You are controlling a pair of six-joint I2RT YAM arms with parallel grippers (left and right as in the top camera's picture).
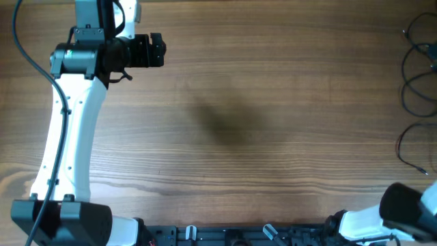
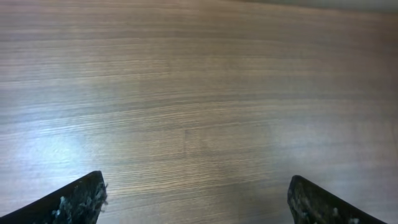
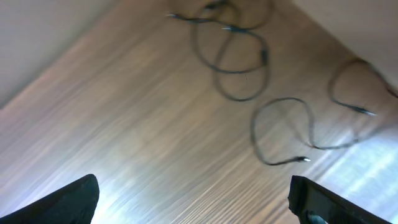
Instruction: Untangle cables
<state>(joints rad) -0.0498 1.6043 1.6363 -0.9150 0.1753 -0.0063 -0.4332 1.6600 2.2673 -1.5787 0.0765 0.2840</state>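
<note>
Bench: light brown wood-grain bench (image 1: 273, 82), with a soft dark shadow patch (image 1: 222, 126) at its centre.
Task item: thin black flexible cables (image 1: 418, 72) lie as loose loops along the right edge, from the far right corner to about three quarters of the way down that edge.
Overhead only: both arms are seen in relation to the bench. The white left arm (image 1: 72, 130) reaches from the near left corner to the far left corner. The white-and-black right arm (image 1: 403, 208) is at the near right corner, near the lowest loop.
Right wrist only: the cables (image 3: 263, 59) show small plug ends. The loops appear to cross one another, but blur prevents a firm reading.
Left wrist only: bare wood grain.
Left gripper (image 2: 196, 208): the black fingers (image 2: 78, 202) are spread wide with nothing between them, well apart from the cables.
Right gripper (image 3: 196, 205): the black fingers (image 3: 323, 202) are spread wide and hold nothing. The cables lie ahead of them, not touching.
Surroundings: a thick black wire (image 1: 20, 48) runs along the left arm, and a black mounting rail (image 1: 239, 236) follows the near edge.
</note>
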